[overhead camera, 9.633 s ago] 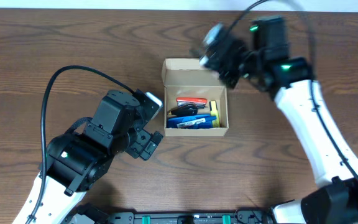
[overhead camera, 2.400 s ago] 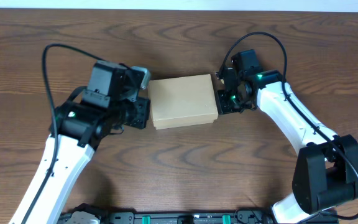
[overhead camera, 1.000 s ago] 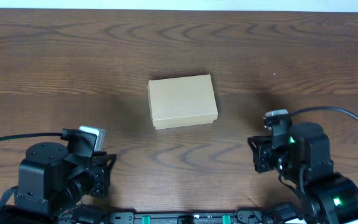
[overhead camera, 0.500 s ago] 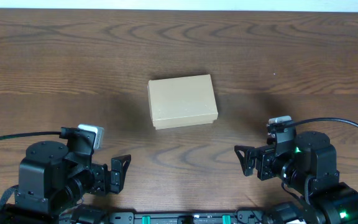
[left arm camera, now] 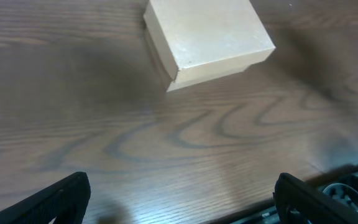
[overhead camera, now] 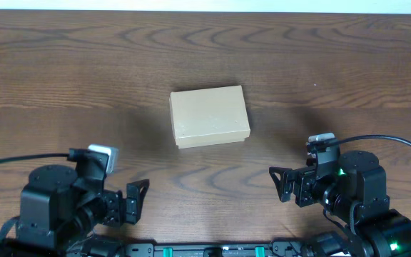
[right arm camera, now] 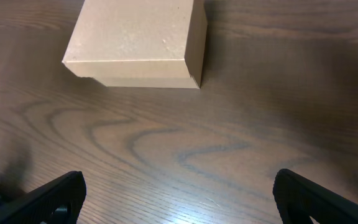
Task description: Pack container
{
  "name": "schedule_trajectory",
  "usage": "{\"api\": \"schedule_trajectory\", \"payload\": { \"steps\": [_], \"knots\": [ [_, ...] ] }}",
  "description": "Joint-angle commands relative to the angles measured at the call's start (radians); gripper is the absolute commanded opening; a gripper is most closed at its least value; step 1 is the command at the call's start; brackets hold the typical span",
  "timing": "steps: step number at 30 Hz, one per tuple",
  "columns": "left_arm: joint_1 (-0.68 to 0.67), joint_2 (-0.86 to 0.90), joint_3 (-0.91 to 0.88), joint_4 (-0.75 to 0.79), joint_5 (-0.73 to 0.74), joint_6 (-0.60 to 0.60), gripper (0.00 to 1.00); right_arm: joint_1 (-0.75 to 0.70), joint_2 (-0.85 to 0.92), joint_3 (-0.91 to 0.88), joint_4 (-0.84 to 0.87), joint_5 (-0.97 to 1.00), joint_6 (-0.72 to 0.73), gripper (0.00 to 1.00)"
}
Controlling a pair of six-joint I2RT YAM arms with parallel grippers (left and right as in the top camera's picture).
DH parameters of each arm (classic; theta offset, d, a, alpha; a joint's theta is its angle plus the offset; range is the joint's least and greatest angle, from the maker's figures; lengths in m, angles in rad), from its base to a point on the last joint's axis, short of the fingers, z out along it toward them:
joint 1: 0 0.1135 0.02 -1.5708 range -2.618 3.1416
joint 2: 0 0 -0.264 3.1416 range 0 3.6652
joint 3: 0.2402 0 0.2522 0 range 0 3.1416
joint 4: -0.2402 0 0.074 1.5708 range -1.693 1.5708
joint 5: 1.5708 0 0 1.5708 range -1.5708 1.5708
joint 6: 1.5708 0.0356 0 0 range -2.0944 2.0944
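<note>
The container (overhead camera: 209, 116), a plain tan cardboard box, lies in the middle of the wooden table with its lid down flat. The same container (left arm camera: 207, 37) is at the top of the left wrist view, and the container (right arm camera: 132, 37) is at the top left of the right wrist view. My left gripper (overhead camera: 133, 203) hovers near the front edge, left of the box and well short of it, open wide with nothing between its fingers (left arm camera: 67, 193). On the other side, my right gripper (overhead camera: 280, 187) is also open and empty, with its fingers (right arm camera: 291, 186) spread far apart.
Dark wood table (overhead camera: 334, 71) runs to a pale far edge at the top. A black rail (overhead camera: 212, 251) lies along the front edge between the two arm bases. Cables loop from each arm near the bottom corners.
The box, earlier open with pens inside, now has its lid down. Both arms have drawn back from its sides to the front edge, and both grippers have opened wide in the last second.
</note>
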Motion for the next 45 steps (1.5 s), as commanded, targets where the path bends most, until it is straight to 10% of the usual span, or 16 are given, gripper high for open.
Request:
{"api": "schedule_trajectory", "payload": {
  "steps": [1, 20, 45],
  "knots": [
    [0.028, -0.058, -0.014, 0.014, -0.112, 0.026, 0.95, 0.006, 0.000, -0.001, -0.003, -0.007, 0.005, 0.99],
    [0.174, -0.644, -0.812, 0.581, -0.108, 0.188, 0.95, 0.006, 0.000, -0.001, -0.003, -0.007, 0.005, 0.99],
    [0.175, -0.644, -1.030, 0.801, -0.047, 0.159, 0.95, 0.006, 0.000, -0.001, -0.003, -0.007, 0.005, 0.99]
  ]
}}
